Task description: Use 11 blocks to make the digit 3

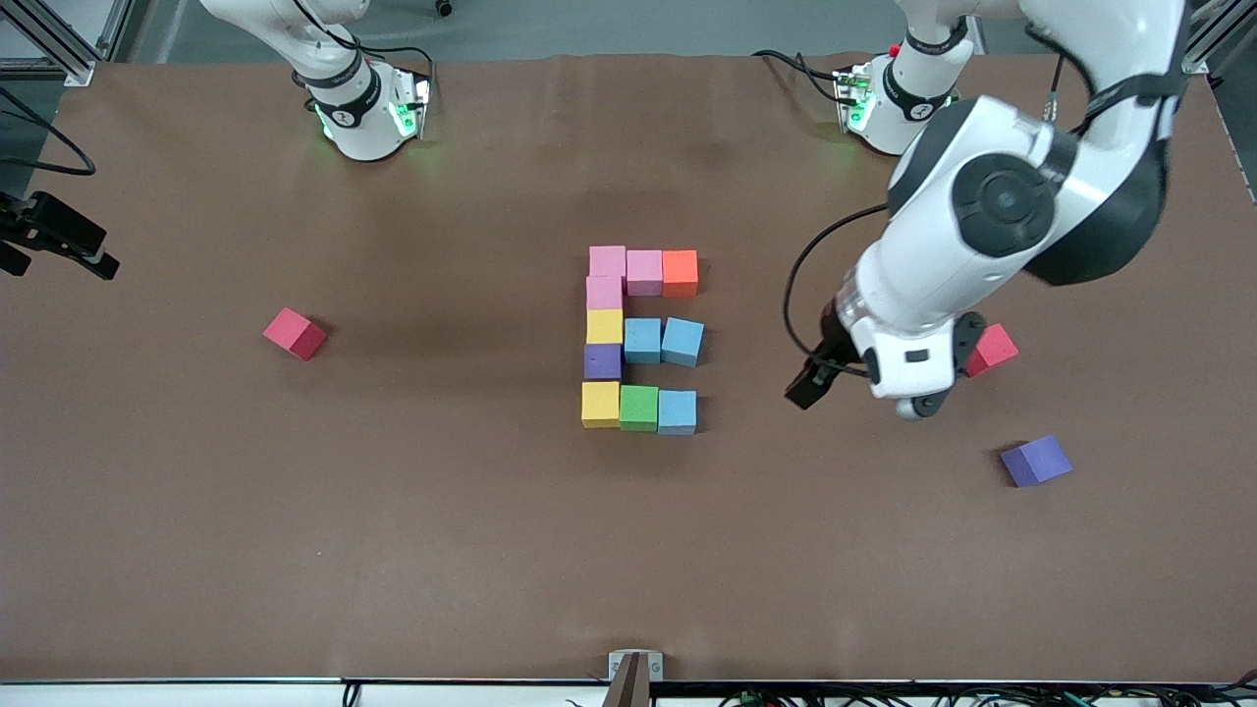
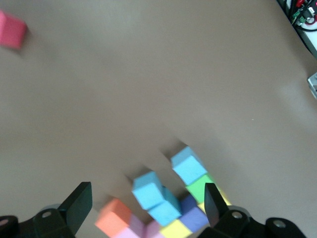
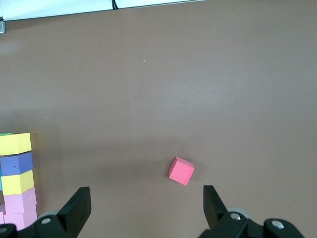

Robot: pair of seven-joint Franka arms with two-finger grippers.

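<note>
The digit 3 [image 1: 638, 339] lies mid-table as a flat figure of touching blocks: a five-cube column of pink [image 1: 607, 261], pink, yellow, purple [image 1: 602, 361] and yellow, with arms of pink and orange [image 1: 680, 273], two light blue [image 1: 642, 340], and green and light blue [image 1: 677, 411]. My left gripper [image 1: 813, 381] hangs open and empty over bare table between the figure and a red cube [image 1: 994, 349]. In the left wrist view the open left gripper [image 2: 146, 206] frames the figure's blocks [image 2: 153, 196] below it. My right gripper [image 3: 146, 198] is open and empty, high above the table.
A second red cube [image 1: 295, 333] [image 3: 181, 171] lies toward the right arm's end of the table. A loose purple cube [image 1: 1036, 461] lies toward the left arm's end, nearer the front camera than the first red cube. Brown tabletop [image 1: 393, 540] surrounds the figure.
</note>
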